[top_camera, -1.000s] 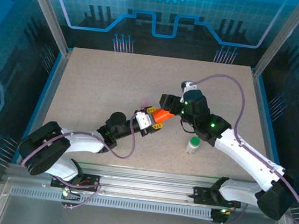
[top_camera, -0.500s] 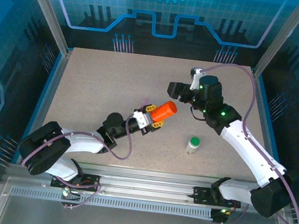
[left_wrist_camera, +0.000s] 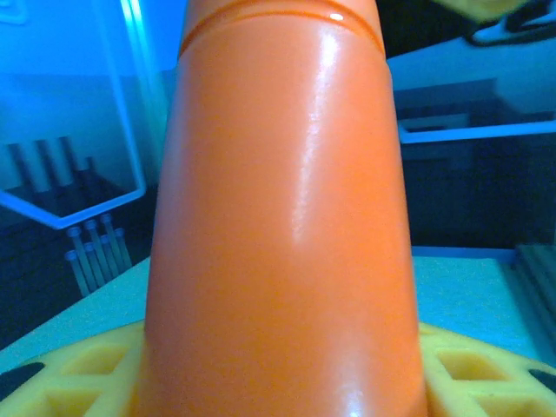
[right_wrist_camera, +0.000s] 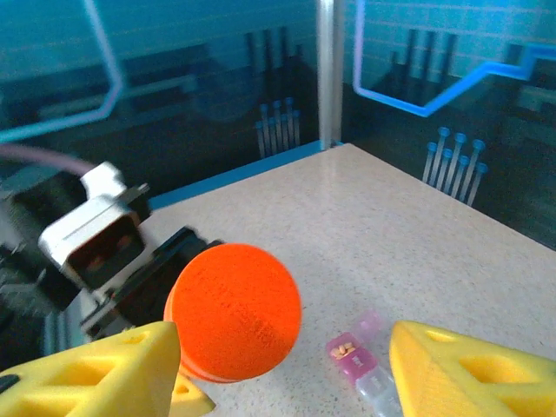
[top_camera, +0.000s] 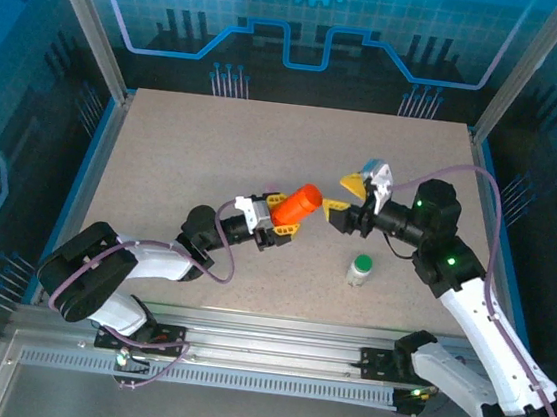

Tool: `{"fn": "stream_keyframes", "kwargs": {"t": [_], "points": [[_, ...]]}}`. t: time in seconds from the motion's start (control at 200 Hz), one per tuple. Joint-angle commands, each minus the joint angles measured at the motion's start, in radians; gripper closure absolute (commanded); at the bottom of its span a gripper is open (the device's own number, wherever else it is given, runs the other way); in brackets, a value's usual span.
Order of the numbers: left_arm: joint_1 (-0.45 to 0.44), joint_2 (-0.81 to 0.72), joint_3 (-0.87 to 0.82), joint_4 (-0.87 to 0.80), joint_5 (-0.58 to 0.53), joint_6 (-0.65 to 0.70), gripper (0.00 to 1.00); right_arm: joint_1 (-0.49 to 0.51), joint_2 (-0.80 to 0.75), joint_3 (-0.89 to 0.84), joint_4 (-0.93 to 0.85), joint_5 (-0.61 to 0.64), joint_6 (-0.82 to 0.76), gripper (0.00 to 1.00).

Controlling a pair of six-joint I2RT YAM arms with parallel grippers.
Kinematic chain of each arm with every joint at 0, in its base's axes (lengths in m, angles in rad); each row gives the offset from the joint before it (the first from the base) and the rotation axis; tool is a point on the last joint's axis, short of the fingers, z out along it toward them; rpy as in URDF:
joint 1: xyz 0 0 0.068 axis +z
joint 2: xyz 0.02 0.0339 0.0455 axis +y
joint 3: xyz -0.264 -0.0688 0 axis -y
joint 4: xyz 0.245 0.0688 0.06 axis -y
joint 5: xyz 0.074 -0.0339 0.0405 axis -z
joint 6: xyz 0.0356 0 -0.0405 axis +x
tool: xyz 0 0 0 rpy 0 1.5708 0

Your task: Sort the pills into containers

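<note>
An orange pill bottle [top_camera: 297,204] with its cap [right_wrist_camera: 233,311] on is held off the table, my left gripper [top_camera: 279,221] shut on its body. It takes up most of the left wrist view [left_wrist_camera: 278,217], between the yellow fingers [left_wrist_camera: 61,378]. My right gripper [top_camera: 343,198] stands open just right of the bottle, facing its cap, jaws apart and touching nothing. Through the right gripper [right_wrist_camera: 282,382] I see the containers [right_wrist_camera: 365,369] lying on the table below. Their pink compartment holds a few small tan pills [right_wrist_camera: 347,351], and the colourless one is beside it.
A small white bottle with a green cap [top_camera: 359,269] stands on the table [top_camera: 164,155] under the right arm's forearm. Metal frame posts and blue walls enclose the table on the left, right and back.
My right gripper drew away from the bottle to the right, turned, and now points its open fingers at the cap. My left gripper kept hold and shifted the bottle slightly up and left.
</note>
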Motion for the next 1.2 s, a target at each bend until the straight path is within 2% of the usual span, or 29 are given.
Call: {"fn": "stream_keyframes", "kwargs": {"t": [0.0,0.08,0.3,0.42,0.635,0.836,1.016,1.121,1.196], "points": [[0.007,-0.015,0.022,0.066,0.168,-0.056,1.0,-0.033,-0.008,-0.014,-0.027,-0.23,-0.227,0.35],[0.008,-0.019,0.024,0.065,0.203,-0.056,1.0,-0.048,0.012,0.006,-0.048,-0.324,-0.264,0.34],[0.011,-0.024,0.027,0.065,0.243,-0.069,1.0,-0.048,0.095,0.07,-0.074,-0.484,-0.298,0.31],[0.01,-0.024,0.034,0.065,0.26,-0.078,1.0,-0.045,0.124,0.085,-0.073,-0.493,-0.305,0.28],[0.01,-0.022,0.042,0.065,0.259,-0.08,1.0,-0.041,0.15,0.097,-0.1,-0.528,-0.319,0.28],[0.011,-0.015,0.054,0.066,0.262,-0.088,1.0,-0.026,0.175,0.128,-0.19,-0.526,-0.375,0.31],[0.01,-0.01,0.058,0.064,0.26,-0.089,1.0,-0.014,0.18,0.134,-0.19,-0.482,-0.366,0.48],[0.011,-0.01,0.053,0.063,0.216,-0.08,1.0,0.006,0.188,0.142,-0.199,-0.394,-0.335,0.57],[0.01,-0.017,0.047,0.064,0.176,-0.063,1.0,0.025,0.189,0.127,-0.187,-0.309,-0.285,0.57]]}}
